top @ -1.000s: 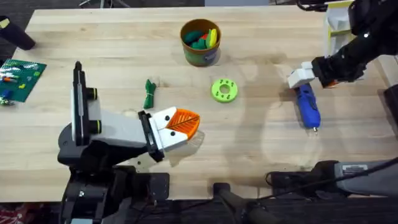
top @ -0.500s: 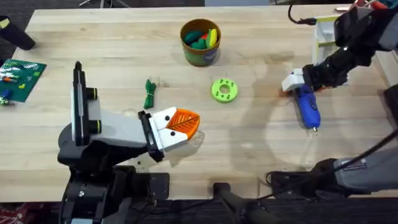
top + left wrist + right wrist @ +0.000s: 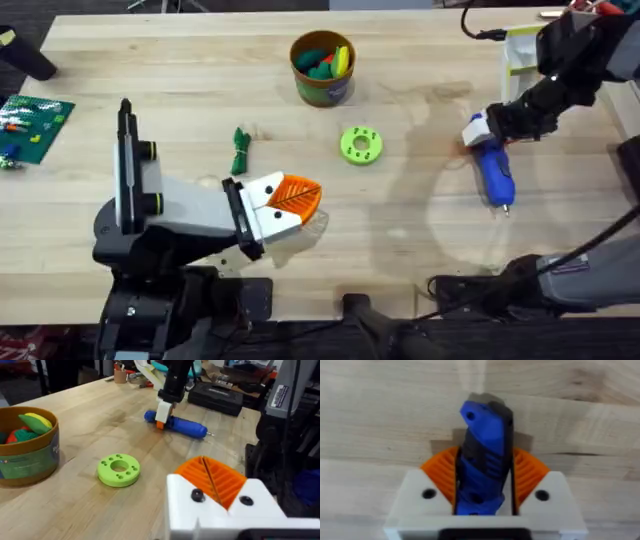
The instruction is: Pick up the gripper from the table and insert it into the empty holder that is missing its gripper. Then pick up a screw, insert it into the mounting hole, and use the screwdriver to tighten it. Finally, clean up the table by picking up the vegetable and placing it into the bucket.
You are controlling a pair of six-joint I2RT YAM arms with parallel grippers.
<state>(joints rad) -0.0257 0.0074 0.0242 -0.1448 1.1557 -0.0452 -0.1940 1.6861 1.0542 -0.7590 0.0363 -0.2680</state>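
Moved in over the last second: right hand (image 3: 483, 133) now down on the rear end of the screwdriver (image 3: 493, 172), where earlier sat just off its top. Screwdriver itself unshifted on the bench (image 3: 400, 240).

Biggest first, all placed from the green disc (image 3: 361, 145). Pale wooden bench underneath everything. Left arm parked towards the camera and left of the disc, its left hand (image 3: 300, 203) held well above the bench, orange pads pressed together, nothing between them. Right arm reaching in from the far right of the disc, hand closing around the blue screwdriver body; in the right wrist view, orange pads (image 3: 440, 472) on both sides of the screwdriver (image 3: 482, 455), not yet tight against it. Screwdriver lying flat well to the right of the disc, metal bit pointing towards the camera. Green circuit board (image 3: 33, 125) far out to the left, at the bench edge. Bucket (image 3: 322, 68) just behind the disc, slightly left, upright, holding colourful toy pieces. Disc flat on the wood, ring of small holes showing. Vegetable (image 3: 240, 150) lying on the bench to the left of the disc, apart from it, dark green and slim.
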